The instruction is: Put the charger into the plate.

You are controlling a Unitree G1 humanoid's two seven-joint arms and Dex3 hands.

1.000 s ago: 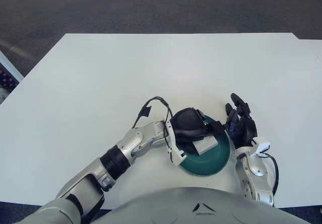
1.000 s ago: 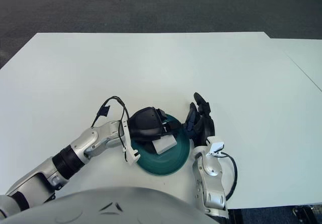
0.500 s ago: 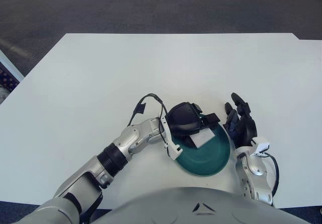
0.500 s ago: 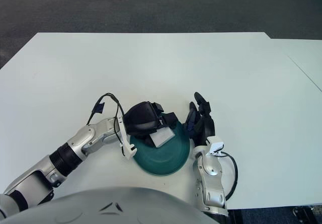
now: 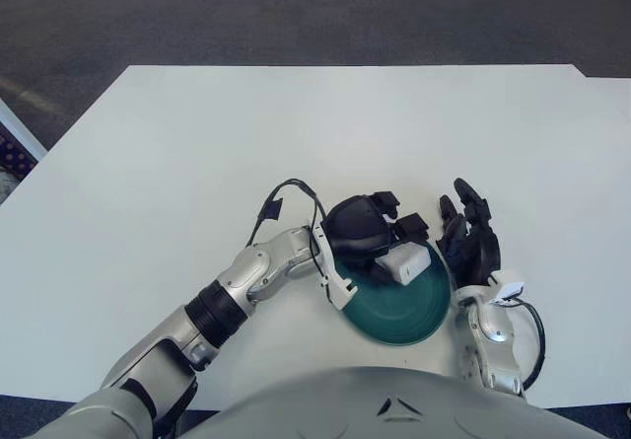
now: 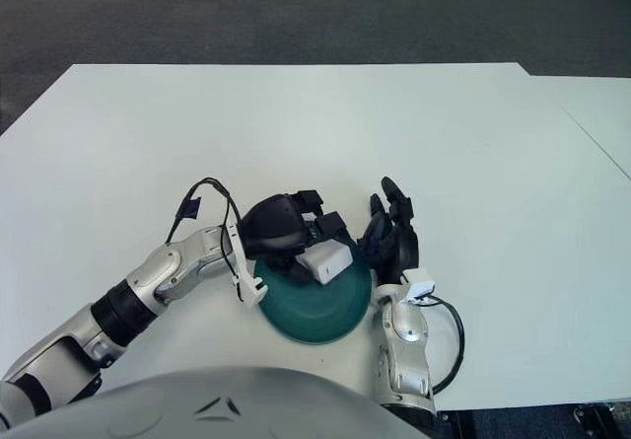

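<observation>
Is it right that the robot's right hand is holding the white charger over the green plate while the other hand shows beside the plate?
Not quite: the left hand holds the white charger over the green plate, as the left eye view shows. The right hand is the idle one, showing beside the plate on its right.

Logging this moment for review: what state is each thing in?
charger: over the plate's far rim, at the left hand's fingers; whether gripped, cannot tell.
plate: upright on the table.
left hand: over the plate's far-left rim.
right hand: idle right of the plate, fingers spread.
</observation>
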